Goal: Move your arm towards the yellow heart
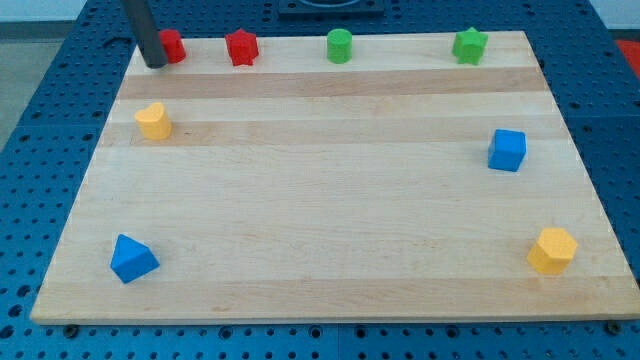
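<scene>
A blue triangle block point(132, 259) sits near the bottom left of the wooden table point(320, 220). Above it, near the left edge, is the yellow heart point(153, 121). The arm's dark rod comes down at the top left corner. Its tip point(155, 63) touches the table just beside a red block point(172, 45), a little way above the yellow heart. The end effector is just a rod, with no jaws.

Along the top sit a red star point(241, 47), a green round block point(340, 46) and a green star point(469, 45). On the right are a blue cube point(507, 150) and a yellow block point(552, 250).
</scene>
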Motion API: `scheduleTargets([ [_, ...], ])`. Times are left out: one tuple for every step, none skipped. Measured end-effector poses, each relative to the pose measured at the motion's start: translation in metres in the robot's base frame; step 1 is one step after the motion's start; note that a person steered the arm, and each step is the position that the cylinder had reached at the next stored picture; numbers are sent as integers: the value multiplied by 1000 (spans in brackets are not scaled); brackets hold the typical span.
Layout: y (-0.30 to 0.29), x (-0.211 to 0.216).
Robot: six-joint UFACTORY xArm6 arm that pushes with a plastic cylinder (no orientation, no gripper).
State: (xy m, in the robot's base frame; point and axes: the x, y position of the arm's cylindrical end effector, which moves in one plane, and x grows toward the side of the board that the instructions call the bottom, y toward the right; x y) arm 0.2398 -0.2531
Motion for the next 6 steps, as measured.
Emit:
scheduleTargets([
  [-9,7],
  [-13,29],
  [-12,53],
  [-12,78],
  [-1,106],
  [17,130],
])
